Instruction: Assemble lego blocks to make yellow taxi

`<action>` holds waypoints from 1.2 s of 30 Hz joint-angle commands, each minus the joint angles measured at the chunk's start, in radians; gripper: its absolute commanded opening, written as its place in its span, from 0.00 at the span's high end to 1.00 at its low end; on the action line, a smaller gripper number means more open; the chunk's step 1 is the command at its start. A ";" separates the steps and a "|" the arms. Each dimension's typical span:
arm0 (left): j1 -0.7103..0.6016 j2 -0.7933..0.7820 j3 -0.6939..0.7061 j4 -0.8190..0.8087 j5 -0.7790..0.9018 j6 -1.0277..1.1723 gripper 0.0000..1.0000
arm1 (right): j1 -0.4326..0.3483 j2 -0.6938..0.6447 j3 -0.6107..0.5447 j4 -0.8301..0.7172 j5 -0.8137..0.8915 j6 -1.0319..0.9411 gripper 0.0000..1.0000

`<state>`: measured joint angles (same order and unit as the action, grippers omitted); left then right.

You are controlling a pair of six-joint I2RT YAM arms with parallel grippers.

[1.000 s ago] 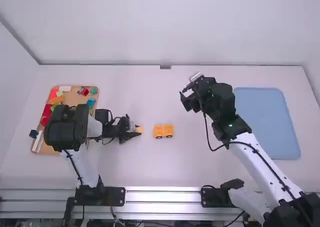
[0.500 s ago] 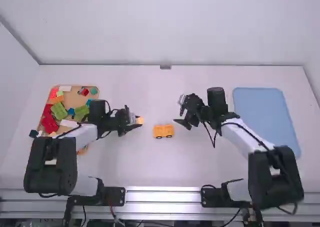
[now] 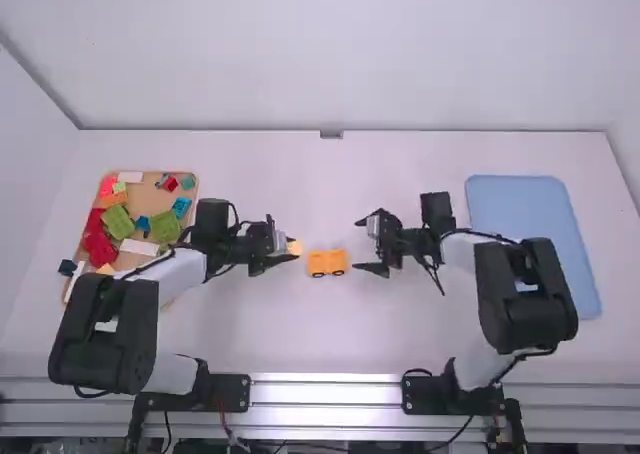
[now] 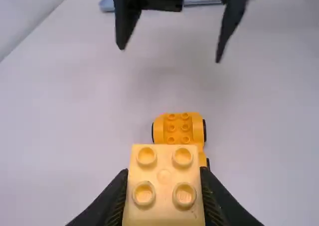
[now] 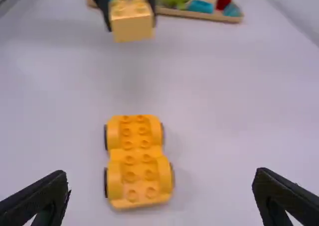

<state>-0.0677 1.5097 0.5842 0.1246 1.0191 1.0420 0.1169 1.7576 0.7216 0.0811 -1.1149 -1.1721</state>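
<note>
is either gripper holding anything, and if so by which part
The left gripper holds a yellow block by two opposite sides, its studded top left uncovered. The right gripper is open and holds nothing.

Right pincer (image 3: 357, 245) — spread wide

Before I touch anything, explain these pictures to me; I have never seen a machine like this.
The machine is two robot arms, each ending in a two-fingered tool. One picture looks down from above and behind them; the other two come from cameras on the arms' wrists. On the white table lie a tan tray of coloured blocks on the left, a flat blue panel on the right and, between them, a yellow wheeled base with studs on top. The left tool grips a pale yellow studded block; the right tool is open and holds nothing.
</note>
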 commanded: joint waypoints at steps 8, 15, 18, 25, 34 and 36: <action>-0.005 -0.006 -0.001 -0.004 0.019 -0.006 0.88 | 0.112 0.067 -0.047 0.105 0.092 0.068 0.01; -0.005 -0.006 -0.001 0.002 0.012 -0.052 0.88 | 0.152 0.158 -0.043 0.249 0.101 0.200 0.01; -0.005 -0.006 -0.001 -0.006 0.012 -0.051 0.88 | 0.152 0.200 -0.035 0.262 0.083 0.174 0.01; -0.006 -0.006 -0.001 -0.005 0.020 -0.051 0.89 | 0.141 0.301 0.058 0.216 0.002 0.173 0.01; -0.090 0.012 -0.001 0.016 0.008 -0.051 0.90 | 0.157 0.369 0.082 0.246 -0.014 0.169 0.01; -0.108 0.034 -0.001 0.035 0.007 -0.051 0.91 | 0.174 0.371 0.081 0.232 -0.008 0.148 0.02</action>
<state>-0.1638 1.5204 0.5842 0.1596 1.0111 0.9913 0.2760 2.1132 0.7891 0.3183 -1.1004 -1.0126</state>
